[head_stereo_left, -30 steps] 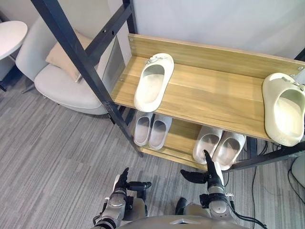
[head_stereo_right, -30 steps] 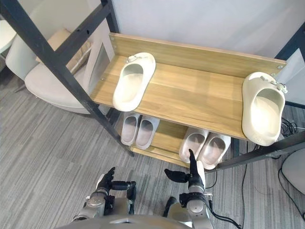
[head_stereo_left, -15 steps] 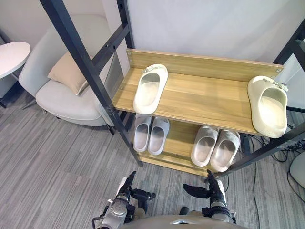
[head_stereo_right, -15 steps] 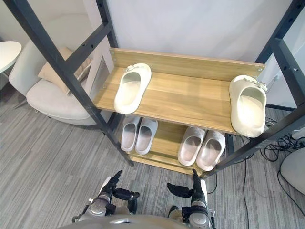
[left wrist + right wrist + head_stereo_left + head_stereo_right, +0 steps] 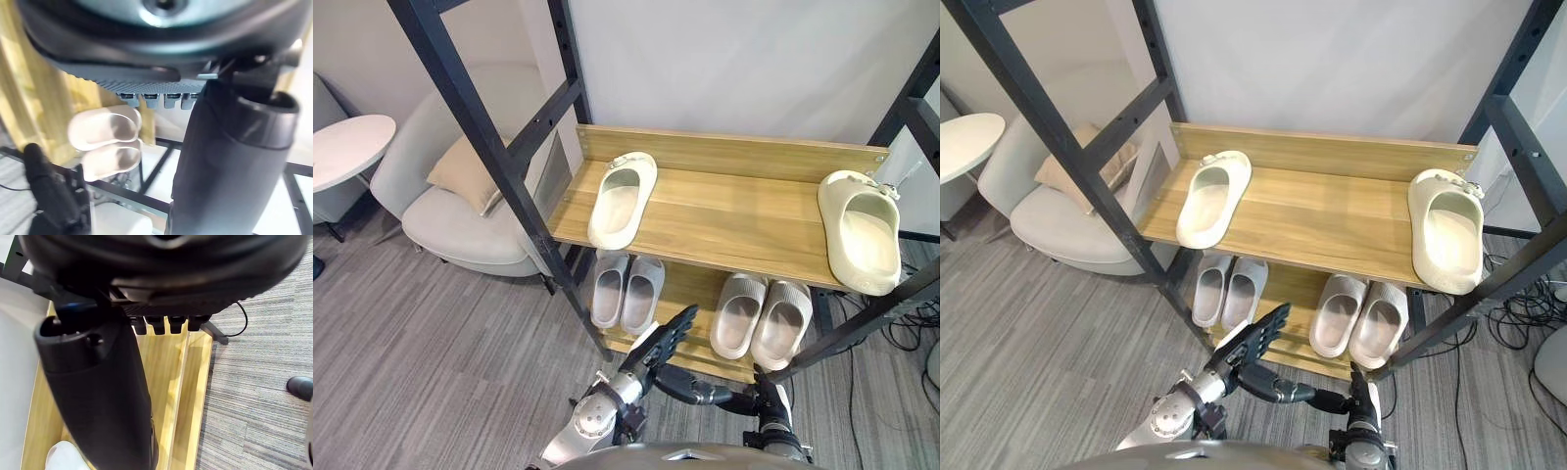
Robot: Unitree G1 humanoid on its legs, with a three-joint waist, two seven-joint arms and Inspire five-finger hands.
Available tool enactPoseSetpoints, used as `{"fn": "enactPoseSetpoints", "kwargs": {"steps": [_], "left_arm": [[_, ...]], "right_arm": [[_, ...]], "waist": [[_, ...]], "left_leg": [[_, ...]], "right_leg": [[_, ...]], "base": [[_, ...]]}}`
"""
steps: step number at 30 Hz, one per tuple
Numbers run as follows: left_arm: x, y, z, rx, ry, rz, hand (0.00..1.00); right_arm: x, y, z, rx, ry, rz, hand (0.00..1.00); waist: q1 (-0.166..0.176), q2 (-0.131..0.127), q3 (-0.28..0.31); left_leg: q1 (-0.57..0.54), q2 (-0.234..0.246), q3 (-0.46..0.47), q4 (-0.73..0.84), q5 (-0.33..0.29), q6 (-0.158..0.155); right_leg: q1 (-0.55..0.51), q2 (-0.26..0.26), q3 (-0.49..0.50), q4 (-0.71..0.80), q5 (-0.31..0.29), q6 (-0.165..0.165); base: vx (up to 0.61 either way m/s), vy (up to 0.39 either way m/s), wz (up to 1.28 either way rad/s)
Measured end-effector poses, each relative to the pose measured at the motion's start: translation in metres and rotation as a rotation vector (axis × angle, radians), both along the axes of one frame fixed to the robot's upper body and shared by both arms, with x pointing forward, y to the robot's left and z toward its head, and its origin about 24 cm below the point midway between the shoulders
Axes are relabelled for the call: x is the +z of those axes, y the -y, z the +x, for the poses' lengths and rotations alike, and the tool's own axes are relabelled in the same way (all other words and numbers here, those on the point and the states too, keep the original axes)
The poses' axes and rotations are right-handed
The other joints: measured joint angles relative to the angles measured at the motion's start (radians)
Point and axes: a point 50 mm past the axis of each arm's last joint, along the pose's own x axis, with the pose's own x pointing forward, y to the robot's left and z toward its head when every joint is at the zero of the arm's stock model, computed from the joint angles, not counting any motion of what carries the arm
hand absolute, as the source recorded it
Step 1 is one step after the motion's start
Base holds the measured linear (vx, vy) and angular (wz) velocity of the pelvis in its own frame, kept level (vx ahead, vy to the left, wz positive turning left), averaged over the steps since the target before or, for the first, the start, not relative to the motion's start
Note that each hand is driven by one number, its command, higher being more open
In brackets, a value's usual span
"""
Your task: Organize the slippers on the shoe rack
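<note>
1. The shoe rack (image 5: 734,211) keeps neat pairs on its lower shelf (image 5: 690,289).
2. On the top shelf the left slipper (image 5: 622,186) and right slipper (image 5: 862,230) lie well apart, probably waiting to be paired.
3. The left hand (image 5: 658,345) is raised toward the rack, its fingers spread straight and empty.
4. The right hand (image 5: 770,397) sits low, its fingers straight and empty.

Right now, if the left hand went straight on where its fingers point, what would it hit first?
Probably the lower shelf's bare wood between the left slipper pair and right slipper pair; depth is unclear.
</note>
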Motion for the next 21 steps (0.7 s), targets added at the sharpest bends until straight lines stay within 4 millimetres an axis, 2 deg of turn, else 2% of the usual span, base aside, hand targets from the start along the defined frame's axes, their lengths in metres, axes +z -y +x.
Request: {"fn": "enactPoseSetpoints", "kwargs": {"steps": [1, 3, 11, 21], "left_arm": [[0.011, 0.001, 0.002, 0.011, 0.021, -0.049, 1.00], [0.016, 0.002, 0.003, 0.016, 0.025, -0.070, 1.00], [0.016, 0.002, 0.003, 0.061, -0.026, -0.103, 1.00], [0.012, 0.003, 0.002, 0.088, -0.064, -0.077, 1.00]], "right_arm": [[0.000, 0.001, -0.001, 0.002, -0.005, -0.001, 1.00], [-0.001, 0.001, -0.002, 0.002, -0.007, -0.002, 1.00], [-0.007, 0.008, -0.018, 0.000, -0.077, -0.014, 1.00], [-0.012, 0.005, -0.033, 0.017, -0.133, -0.002, 1.00]], "waist": [[0.000, 0.000, -0.007], [0.000, 0.000, -0.011], [0.001, -0.017, -0.024], [0.001, -0.039, -0.060]], "left_leg": [[0.001, 0.002, 0.000, -0.003, 0.000, 0.000], [0.003, 0.003, 0.000, -0.005, 0.000, 0.000], [0.003, 0.001, 0.000, -0.002, -0.004, 0.000], [-0.007, 0.004, -0.003, 0.018, -0.013, -0.002]], "right_leg": [[0.000, 0.002, 0.000, 0.000, -0.001, 0.000], [0.000, 0.003, 0.000, 0.000, -0.001, -0.001], [-0.010, -0.005, 0.004, 0.030, -0.021, 0.002], [-0.031, -0.010, 0.006, 0.077, -0.047, -0.004]], "base": [[0.00, 0.000, 0.00], [0.00, 0.000, 0.00], [0.00, 0.000, 0.00], [-0.01, -0.004, 0.00]]}}
